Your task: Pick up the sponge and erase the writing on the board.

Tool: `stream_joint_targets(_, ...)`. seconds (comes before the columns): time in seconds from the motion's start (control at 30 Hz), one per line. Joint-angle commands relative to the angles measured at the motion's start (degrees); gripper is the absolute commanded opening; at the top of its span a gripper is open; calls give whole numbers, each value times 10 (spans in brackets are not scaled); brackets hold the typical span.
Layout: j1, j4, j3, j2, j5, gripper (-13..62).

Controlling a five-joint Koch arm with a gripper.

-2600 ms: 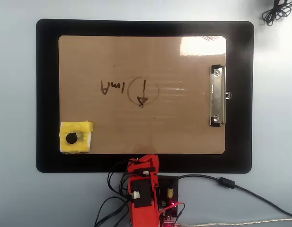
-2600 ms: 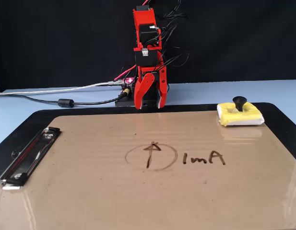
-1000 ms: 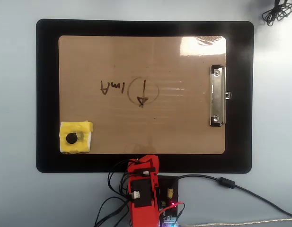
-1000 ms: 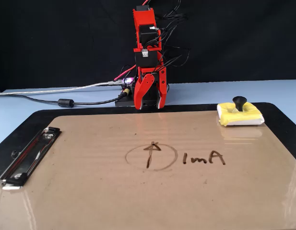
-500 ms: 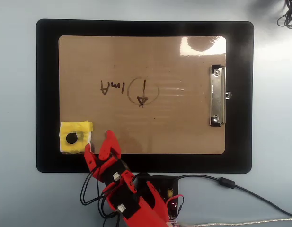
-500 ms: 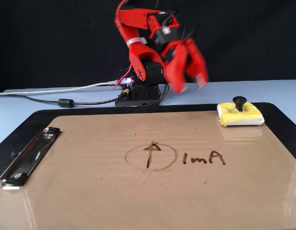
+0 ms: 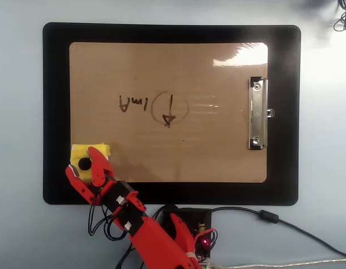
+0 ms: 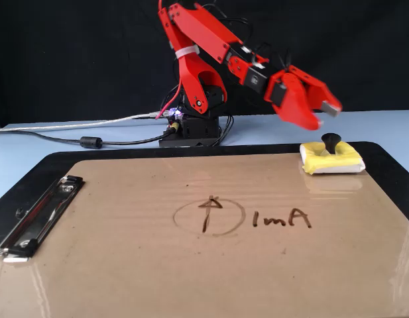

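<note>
The sponge (image 7: 101, 151) (image 8: 330, 161), yellow with a white base and a black knob, lies on the board's corner, at the lower left in the overhead view and at the far right in the fixed view. The tan board (image 7: 217, 151) (image 8: 124, 265) carries the writing (image 7: 133, 102) (image 8: 282, 218), small letters beside a circled arrow. My red gripper (image 7: 81, 161) (image 8: 325, 117) hovers just above the sponge's knob. Its jaws are spread apart and hold nothing, and they do not touch the sponge.
The board lies on a larger black mat (image 7: 282, 112) (image 8: 390, 165). Its silver clip (image 7: 258, 114) (image 8: 35, 215) is at the end far from the sponge. The arm's base (image 8: 194, 129) and cables (image 7: 285, 224) (image 8: 91, 141) sit beyond the mat's edge.
</note>
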State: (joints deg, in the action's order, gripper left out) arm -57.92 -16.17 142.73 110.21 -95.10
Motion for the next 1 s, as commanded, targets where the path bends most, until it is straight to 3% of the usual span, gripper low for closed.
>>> stream_joint_targets(0.0, -9, -140, -17, -54, 36, 318)
stream_joint_targets(0.97, -47, -158, 2, -175, 39, 320)
